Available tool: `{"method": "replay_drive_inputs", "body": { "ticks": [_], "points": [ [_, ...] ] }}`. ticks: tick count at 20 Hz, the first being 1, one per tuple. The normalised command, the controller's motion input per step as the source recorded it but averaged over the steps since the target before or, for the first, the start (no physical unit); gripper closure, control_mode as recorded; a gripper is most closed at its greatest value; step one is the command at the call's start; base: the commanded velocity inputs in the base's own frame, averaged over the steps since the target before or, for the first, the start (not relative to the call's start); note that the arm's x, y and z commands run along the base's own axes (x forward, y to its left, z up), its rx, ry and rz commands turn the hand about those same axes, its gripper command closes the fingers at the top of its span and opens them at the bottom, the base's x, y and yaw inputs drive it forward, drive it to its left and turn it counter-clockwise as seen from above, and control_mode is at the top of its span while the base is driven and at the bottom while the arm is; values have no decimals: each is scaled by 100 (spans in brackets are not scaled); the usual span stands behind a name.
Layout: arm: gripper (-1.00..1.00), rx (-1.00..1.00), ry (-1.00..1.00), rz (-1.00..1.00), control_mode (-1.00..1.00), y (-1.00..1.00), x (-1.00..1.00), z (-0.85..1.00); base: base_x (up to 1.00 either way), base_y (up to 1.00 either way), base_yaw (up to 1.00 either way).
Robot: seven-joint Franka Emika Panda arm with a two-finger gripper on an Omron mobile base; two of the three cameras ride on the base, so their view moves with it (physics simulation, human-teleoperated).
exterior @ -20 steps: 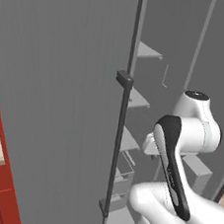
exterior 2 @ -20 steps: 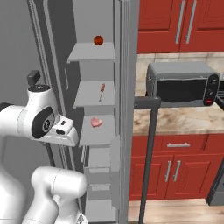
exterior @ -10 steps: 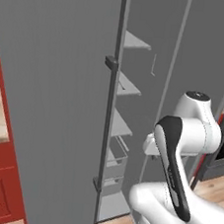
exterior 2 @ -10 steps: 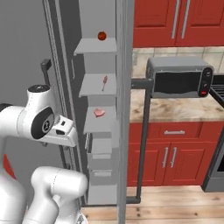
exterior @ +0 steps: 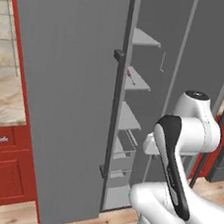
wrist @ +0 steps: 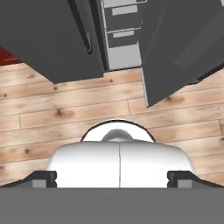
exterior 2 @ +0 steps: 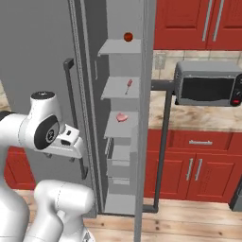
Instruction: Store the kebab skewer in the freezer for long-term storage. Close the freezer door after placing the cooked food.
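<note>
no readable text, labels, brands, numbers or signs anywhere: none on the freezer door (exterior: 61,93), the microwave (exterior 2: 208,87), or the red cabinets (exterior 2: 186,168).

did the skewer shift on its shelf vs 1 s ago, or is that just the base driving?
No. The kebab skewer lies on the same freezer shelf, between the red fruit above and pink piece below; the whole view shifted.

- The gripper (wrist: 112,178) points down at the floor; its two dark fingertips (wrist: 43,178) stand far apart at the lower corners, with nothing between them.
- A wooden plank floor (wrist: 52,109) runs across the middle.
- At the top are two grey doors: one shut on the left (wrist: 48,39), one open on the right (wrist: 183,43).
- Between them show the freezer (wrist: 120,30) shelves and a clear bin (wrist: 122,37).
</note>
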Motion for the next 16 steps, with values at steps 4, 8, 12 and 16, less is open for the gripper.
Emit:
{"method": "replay_drive_inputs", "body": {
  "ticks": [4,8,12,16],
  "points": [
    [-100,0,0,0,100,0,0,0,-50,-25,32],
    [-100,0,0,0,100,0,0,0,-38,-28,29],
    [-100,0,0,0,100,0,0,0,-29,-41,13],
    [-100,0,0,0,100,0,0,0,-28,-54,1]
  ]
}}
